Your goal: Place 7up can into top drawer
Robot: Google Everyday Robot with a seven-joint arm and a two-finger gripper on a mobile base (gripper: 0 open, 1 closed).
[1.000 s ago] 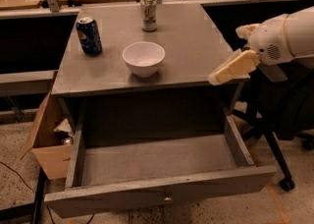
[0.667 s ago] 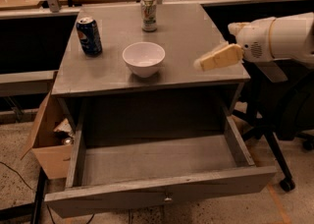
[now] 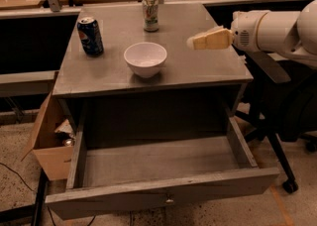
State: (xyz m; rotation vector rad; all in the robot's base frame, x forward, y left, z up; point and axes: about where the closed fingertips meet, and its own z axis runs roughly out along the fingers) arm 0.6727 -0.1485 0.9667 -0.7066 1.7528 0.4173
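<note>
Top drawer: the top drawer (image 3: 148,194) is standing pulled fully open at the near edge of the view, its knob (image 3: 170,200) facing the camera. Nothing is showing in the part of its floor that is visible.
Cardboard box: a brown cardboard box (image 3: 47,148) is sitting on the floor just beside the drawer's left wall.
White bowl: a white bowl (image 3: 145,59) is resting upright near the middle of the cabinet top (image 3: 198,69).
Gripper: the gripper (image 3: 197,41) is hovering above the right part of the cabinet top, pointing left, and it is carrying nothing. Whether it is released or clenched cannot be told from this view.
Change: over the last second the gripper has been travelling from the right front corner of the cabinet inward and toward the back. It is now lying between the bowl and the right edge.
Pepsi can: a dark blue Pepsi can (image 3: 90,35) is standing upright at the left of the top, well apart from the gripper.
7up can: the 7up can (image 3: 150,13) is standing upright at the back centre of the top, behind the bowl, untouched.
Task meaning: the reach is probably heading for the 7up can. The grasp, the lift and the lowering into the drawer are all remaining to be done.
</note>
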